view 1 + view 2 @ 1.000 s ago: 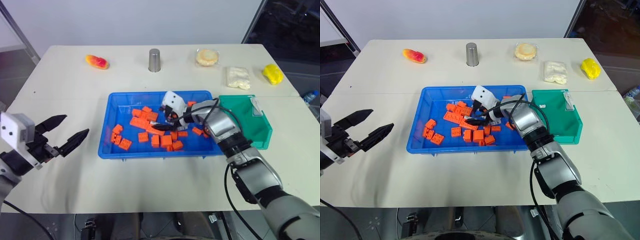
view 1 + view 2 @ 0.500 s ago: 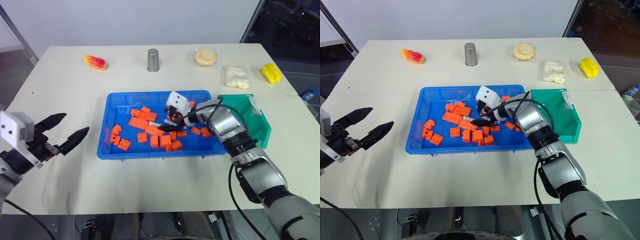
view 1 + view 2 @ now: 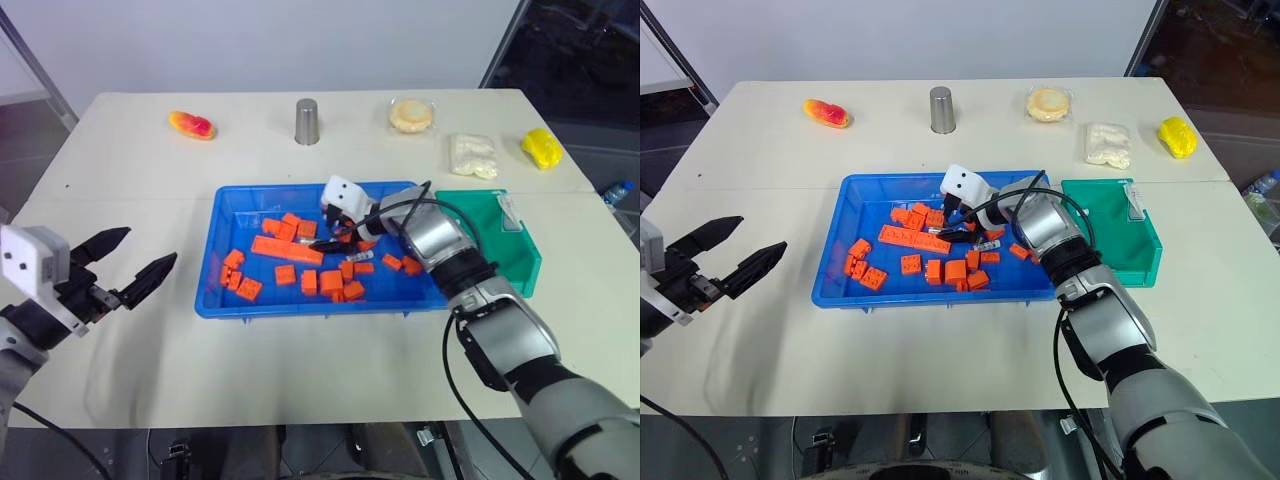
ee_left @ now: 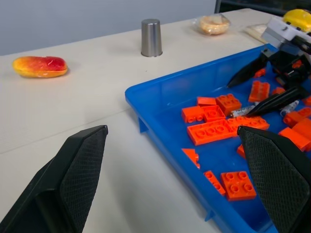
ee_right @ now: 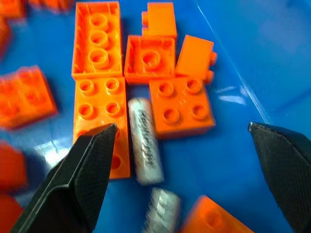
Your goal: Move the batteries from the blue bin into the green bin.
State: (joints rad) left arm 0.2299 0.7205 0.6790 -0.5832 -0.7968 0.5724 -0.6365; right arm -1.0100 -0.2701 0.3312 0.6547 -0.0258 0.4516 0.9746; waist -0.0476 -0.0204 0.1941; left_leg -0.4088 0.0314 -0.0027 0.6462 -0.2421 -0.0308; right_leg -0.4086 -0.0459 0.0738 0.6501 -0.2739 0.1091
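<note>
Since 1 second ago the right pincer [image 3: 962,229] has shifted toward the far side of the blue bin [image 3: 865,186], and a long orange block [image 3: 913,240] now lies in plain sight beside its tips. The left pincer [image 3: 130,266] has kept its place over the bare desk [image 3: 300,350], left of the bin.

The right pincer hangs low inside the blue bin with its fingers [image 5: 82,179] spread wide and nothing between them. In the right wrist view, 2 batteries [image 5: 144,141] lie on the bin floor between those fingers: 1 rests in the gap between 2 studded orange blocks [image 5: 182,108], the other, blurred, sits just beside its near end. In the head views another battery shows as a small silver cylinder near the middle of the bin, among the blocks.

The left pincer is open too, its 2 black fingers [image 4: 73,182] well apart and empty.

The green bin [image 3: 1138,262] stands touching the blue bin's right end.

Along the desk's far edge lie a red-yellow item [image 3: 193,123], a metal cup [image 3: 307,121], a wrapped bun [image 3: 412,114], a white packet [image 3: 474,155] and a yellow item [image 3: 543,147].
</note>
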